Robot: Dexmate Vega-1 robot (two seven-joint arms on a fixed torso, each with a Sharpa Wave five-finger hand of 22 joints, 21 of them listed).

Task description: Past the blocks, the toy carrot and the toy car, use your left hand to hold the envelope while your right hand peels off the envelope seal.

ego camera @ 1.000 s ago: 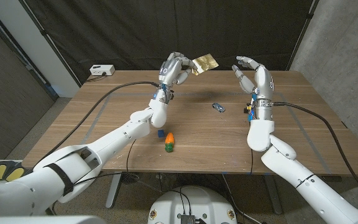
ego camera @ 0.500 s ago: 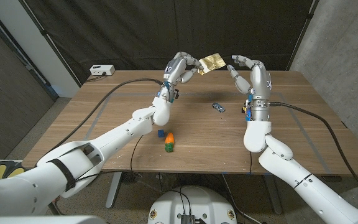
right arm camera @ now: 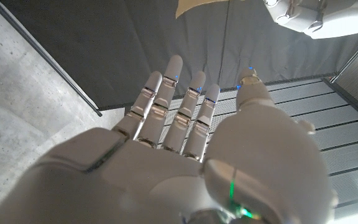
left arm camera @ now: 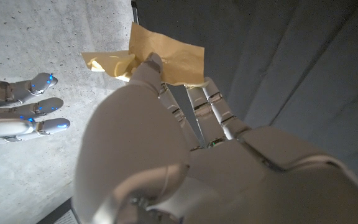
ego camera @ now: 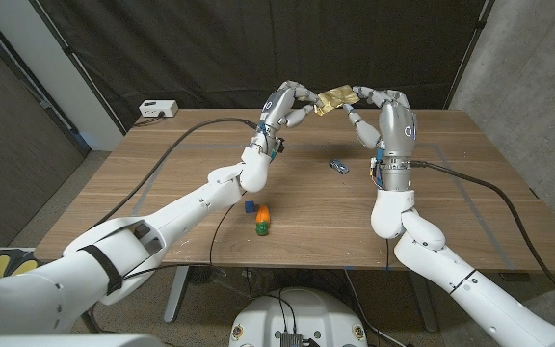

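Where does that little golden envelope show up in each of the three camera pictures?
Head view: the envelope is top middle, held up between both hands, above the table.
Left wrist view: it sits at the top, at the left hand's fingertips.
Right wrist view: just a corner at the top edge.
Shared landmark: the left hand beside the envelope, also seen in the right wrist view.

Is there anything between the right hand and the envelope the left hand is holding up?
Nothing visible. The left hand holds the envelope in the air above the table's far edge, and the right hand is open right beside it. The toy car, toy carrot and blue block lie on the table below.
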